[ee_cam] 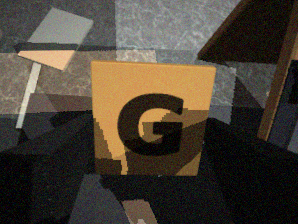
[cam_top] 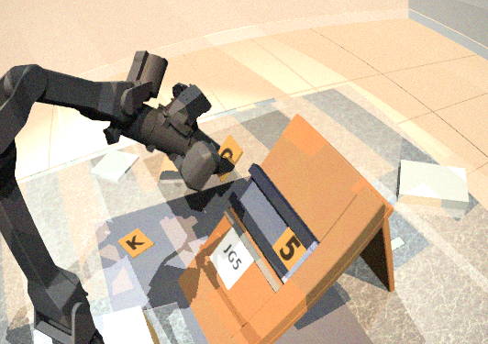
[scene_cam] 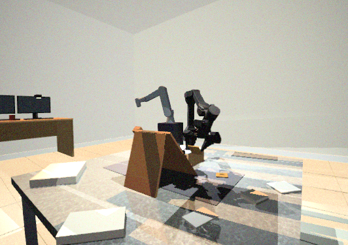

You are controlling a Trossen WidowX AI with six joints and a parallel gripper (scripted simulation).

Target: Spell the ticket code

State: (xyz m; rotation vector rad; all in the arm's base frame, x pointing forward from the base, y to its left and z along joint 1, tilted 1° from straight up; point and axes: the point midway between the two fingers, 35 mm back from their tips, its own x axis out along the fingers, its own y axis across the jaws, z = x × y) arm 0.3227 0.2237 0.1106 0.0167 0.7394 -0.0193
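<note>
Board [cam_top: 339, 170] [scene_cam: 144, 160]: orange, sloped, beside the pincer [cam_top: 225, 165] [ee_cam: 149, 124]. Rail [cam_top: 286, 206]: dark, on the board, its open end nearest the pincer; 5 tile [cam_top: 290, 248] at the far end. Ticket [cam_top: 231, 258]: white, "JG5", on the board alongside the rail, on its lower side. K tile [cam_top: 136, 242] [scene_cam: 222, 175]: lying apart from the pincer. G tile [cam_top: 230, 153] [ee_cam: 154, 120]: gripped in the pincer, fingers partly open around it.

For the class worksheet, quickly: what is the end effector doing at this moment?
End effector: closed on the G tile, one edge of it between the fingers.
</note>
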